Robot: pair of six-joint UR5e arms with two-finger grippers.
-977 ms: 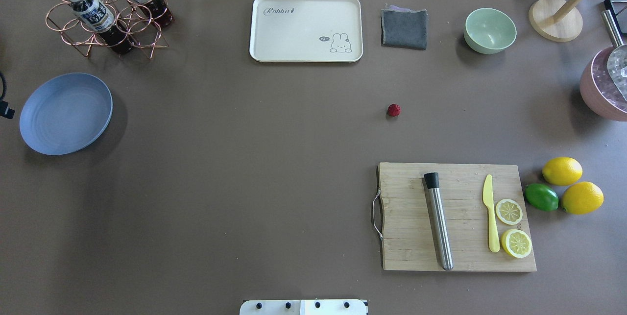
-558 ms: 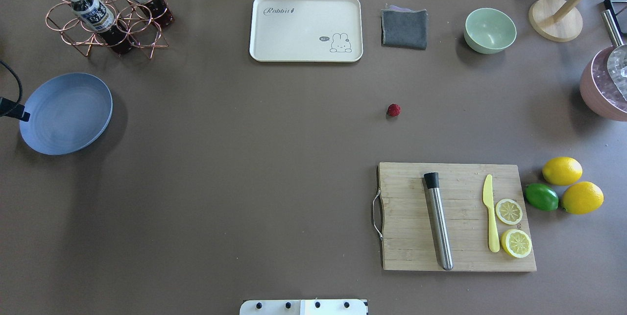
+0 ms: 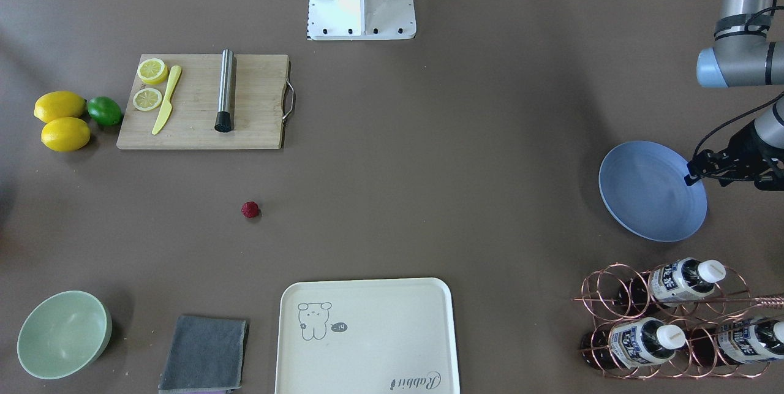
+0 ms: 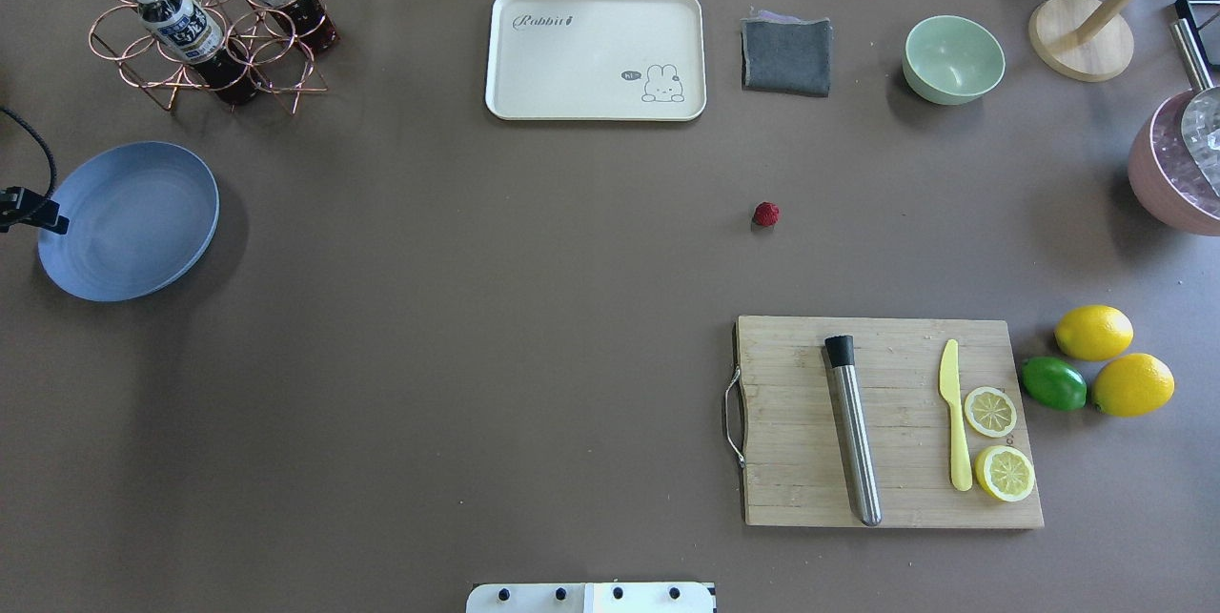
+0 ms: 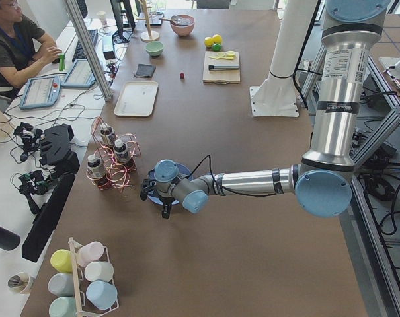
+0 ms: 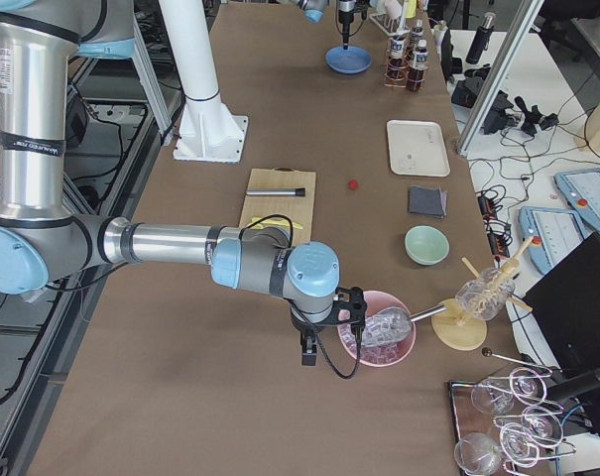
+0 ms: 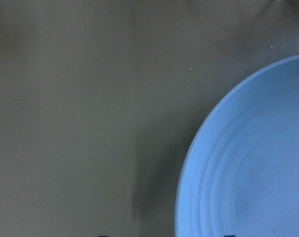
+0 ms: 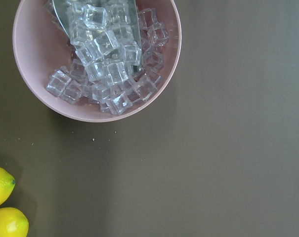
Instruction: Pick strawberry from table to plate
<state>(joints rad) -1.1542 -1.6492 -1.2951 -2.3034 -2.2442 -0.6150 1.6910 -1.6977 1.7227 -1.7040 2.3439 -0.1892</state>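
The strawberry (image 4: 765, 214) is a tiny dark-red berry lying alone on the brown table (image 4: 477, 356), right of centre; it also shows in the front view (image 3: 250, 209). The blue-grey plate (image 4: 129, 220) sits at the far left with nothing on it. My left gripper (image 3: 695, 168) hovers at the plate's outer rim, far from the berry, and looks open with nothing in it. The left wrist view shows the plate's (image 7: 248, 163) edge. My right gripper (image 6: 306, 355) hangs beside a pink bowl of ice (image 8: 97, 59); it is open and empty.
A wooden cutting board (image 4: 886, 422) with a steel muddler, a yellow knife and lemon slices lies near the strawberry. Two lemons and a lime (image 4: 1053, 383) sit to its right. A cream tray (image 4: 596, 55), grey cloth (image 4: 786, 53), green bowl (image 4: 953, 58) and bottle rack (image 4: 205, 22) line the far edge.
My left gripper has come a little further in from the left edge, over the plate's outer rim. The strawberry has not moved.
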